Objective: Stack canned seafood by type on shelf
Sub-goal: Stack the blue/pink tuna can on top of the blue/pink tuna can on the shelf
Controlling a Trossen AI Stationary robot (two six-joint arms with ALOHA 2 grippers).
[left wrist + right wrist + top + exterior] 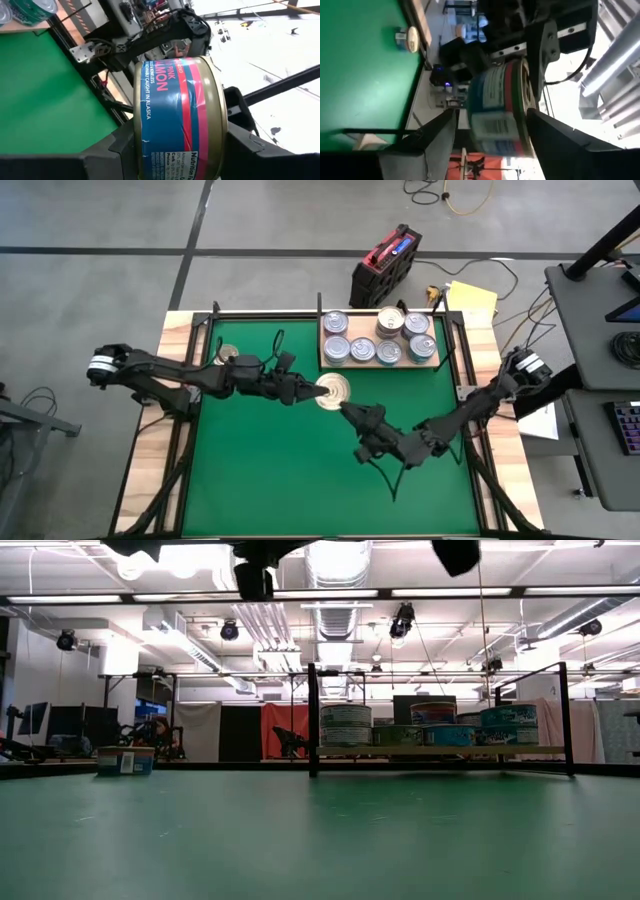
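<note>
A can of pink salmon (pixel 175 115), blue and pink label with gold ends, hangs above the middle of the green mat (pixel 300 470), with my left gripper (pixel 322 390) shut on it. My right gripper (pixel 492 135) comes from the table's right and is open. Its fingers stand on either side of the same can (pixel 495 105), and a gap shows on the side toward the mat. The shelf (pixel 325 363) at the mat's far edge carries several cans (pixel 377 338). In the low view the shelf (pixel 440 751) shows with tins stacked on it. My left gripper pinches the can between its two fingers, one on the gold top end (pixel 220 125), the other on the bottom end (pixel 136 145). The fingers reach in level from the table's left. The can hangs clear of the mat, roughly upright.
One loose can (pixel 228 355) sits at the mat's far left edge, and also shows in the low view (pixel 125 760). A black frame (pixel 313 720) rings the mat. A red and black case (pixel 385 265) lies on the floor beyond the table.
</note>
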